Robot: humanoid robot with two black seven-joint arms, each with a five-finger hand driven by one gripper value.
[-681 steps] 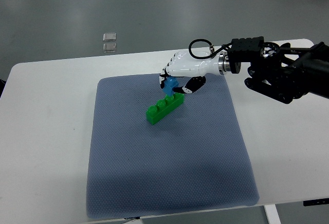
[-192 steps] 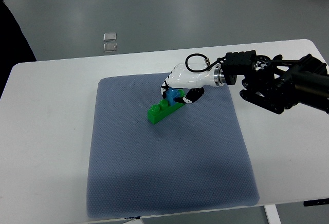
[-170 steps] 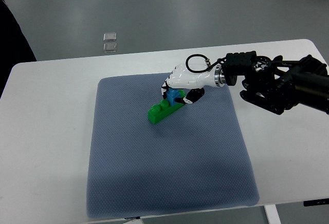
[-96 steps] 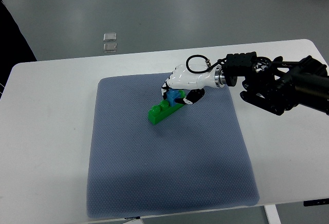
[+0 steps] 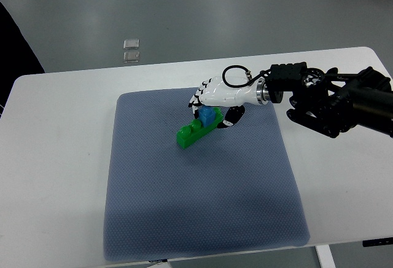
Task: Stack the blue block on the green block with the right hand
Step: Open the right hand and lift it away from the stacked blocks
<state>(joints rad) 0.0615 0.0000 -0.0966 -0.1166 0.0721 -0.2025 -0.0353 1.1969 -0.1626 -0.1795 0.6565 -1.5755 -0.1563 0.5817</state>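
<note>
A long green block (image 5: 195, 131) lies slantwise on the grey-blue mat (image 5: 196, 200), near the mat's far middle. The small blue block (image 5: 208, 116) sits on top of the green block just right of its middle. My right hand (image 5: 212, 104), white with black joints, hovers right over and behind the blue block. Its fingers (image 5: 194, 98) are spread out to the left above the block and the thumb (image 5: 231, 119) stands off to the right, so nothing is held. The right arm (image 5: 331, 99) comes in from the right edge. No left arm shows.
The mat covers the middle of a white table (image 5: 55, 157). A dark part of a person's clothing (image 5: 15, 40) shows at the far left edge. Two small clear squares (image 5: 130, 50) lie on the floor beyond the table.
The right hand lowered the blue block onto the green block just right of its middle. In the last half second its fingers opened, leaving the blue block resting there.
</note>
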